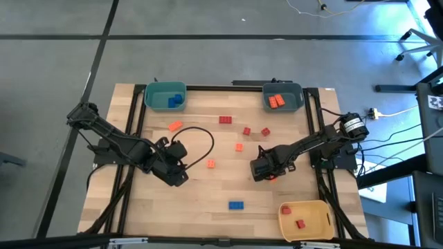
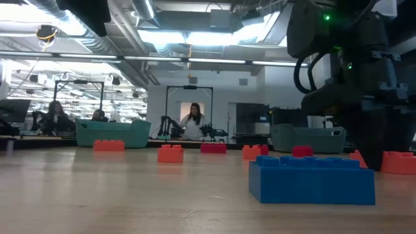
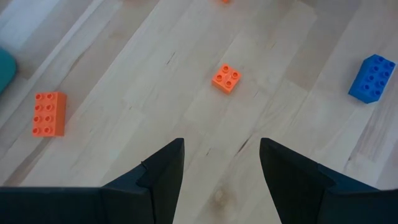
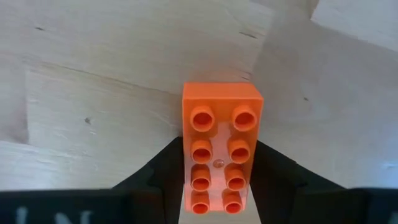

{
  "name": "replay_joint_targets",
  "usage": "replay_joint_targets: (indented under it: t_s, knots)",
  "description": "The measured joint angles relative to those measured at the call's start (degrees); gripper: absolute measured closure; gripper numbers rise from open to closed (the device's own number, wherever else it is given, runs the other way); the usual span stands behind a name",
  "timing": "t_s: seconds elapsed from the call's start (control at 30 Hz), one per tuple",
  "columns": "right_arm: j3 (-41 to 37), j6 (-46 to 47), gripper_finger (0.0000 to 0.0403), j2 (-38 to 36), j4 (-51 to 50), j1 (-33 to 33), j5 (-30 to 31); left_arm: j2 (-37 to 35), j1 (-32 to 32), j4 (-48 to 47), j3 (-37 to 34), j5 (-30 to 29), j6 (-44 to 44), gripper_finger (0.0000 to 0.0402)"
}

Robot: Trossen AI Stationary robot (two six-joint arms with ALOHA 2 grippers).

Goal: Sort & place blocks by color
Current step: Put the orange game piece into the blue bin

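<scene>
Orange two-by-four studded plastic brick (image 4: 221, 148) lies flat on the pale wood table (image 1: 208, 200), lengthwise between the right gripper's (image 4: 219, 186) two dark fingers, which flank its long sides closely; firm pinch not confirmed. Risk, as judged: uneven finger contact could twist or squirt the smooth brick out. Left gripper (image 3: 221, 167) hangs spread and empty, small square orange brick (image 3: 226, 78) ahead of it.

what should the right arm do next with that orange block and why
Probably finish closing, then lift. The right hand is down on the table with its fingers flanking the long orange block, which looks centred between them and still flat on the wood.
</scene>
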Motion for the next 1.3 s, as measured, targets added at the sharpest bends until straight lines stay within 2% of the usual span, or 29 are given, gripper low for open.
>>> replay_joint_targets:
  t_s: [0.3, 0.7, 1.03, 1.3]
  knots:
    - [-0.4, -1.6, 0.0259, -3.6, -1.3, -1.2, 1.5, 0.0, 0.0, 0.1, 0.0, 0.0, 1.4, 0.0198]
    - [-0.2, -6.0, 0.0259, -13.9, -7.5, -6.3, 0.5, 0.0, 0.0, 0.3, 0.0, 0.1, 1.4, 0.0198]
    - [-0.1, -11.0, 0.0259, -24.3, -12.2, -15.8, 2.1, 0.0, 0.2, 0.5, 0.0, -0.3, 1.4, 0.0198]
    - [0.7, -17.6, 0.0259, -28.2, -12.2, -25.8, 5.7, 0.0, 2.9, 2.0, 0.0, -2.7, 1.7, 0.0198]
